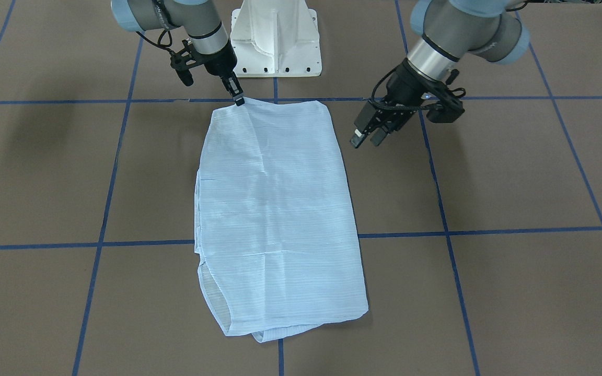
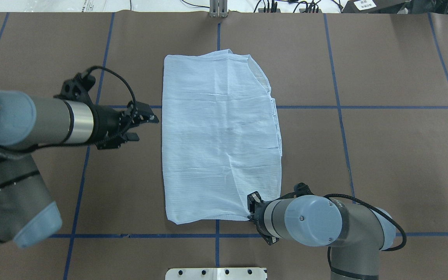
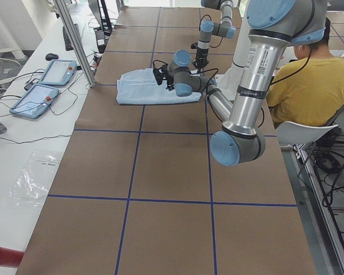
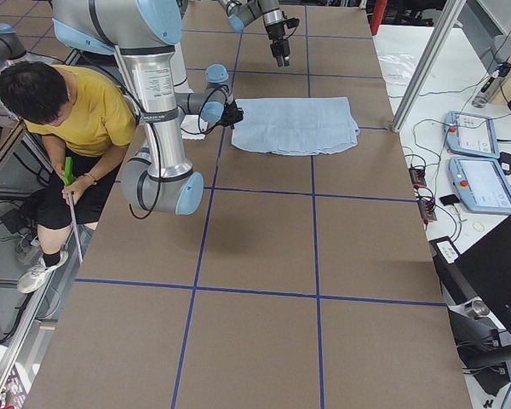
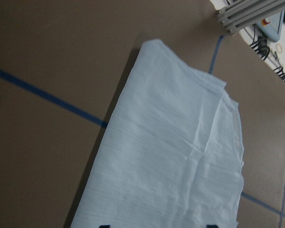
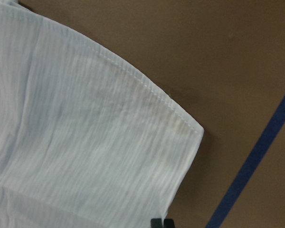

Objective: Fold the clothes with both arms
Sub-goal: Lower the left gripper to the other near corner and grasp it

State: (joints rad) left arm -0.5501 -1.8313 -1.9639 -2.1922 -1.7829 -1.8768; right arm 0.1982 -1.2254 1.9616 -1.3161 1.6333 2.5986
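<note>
The light-blue striped shirt (image 1: 275, 209) lies flat on the brown table, folded into a long rectangle; it also shows in the overhead view (image 2: 220, 136) and both wrist views (image 5: 171, 156) (image 6: 85, 118). My right gripper (image 1: 239, 101) is shut on the shirt's corner nearest the robot base, low at the table (image 2: 250, 210); its tips show close together in the right wrist view (image 6: 161, 223). My left gripper (image 1: 366, 140) is open and empty. It hovers just off the shirt's long edge (image 2: 147, 128), with its fingertips wide apart in the left wrist view (image 5: 156, 226).
The white pedestal base (image 1: 275, 42) stands at the robot's edge of the table. Blue tape lines (image 2: 336, 107) grid the brown surface. A seated person in yellow (image 3: 309, 86) is beside the robot. Control tablets (image 4: 477, 162) lie on the side bench beyond a metal post (image 2: 218, 7).
</note>
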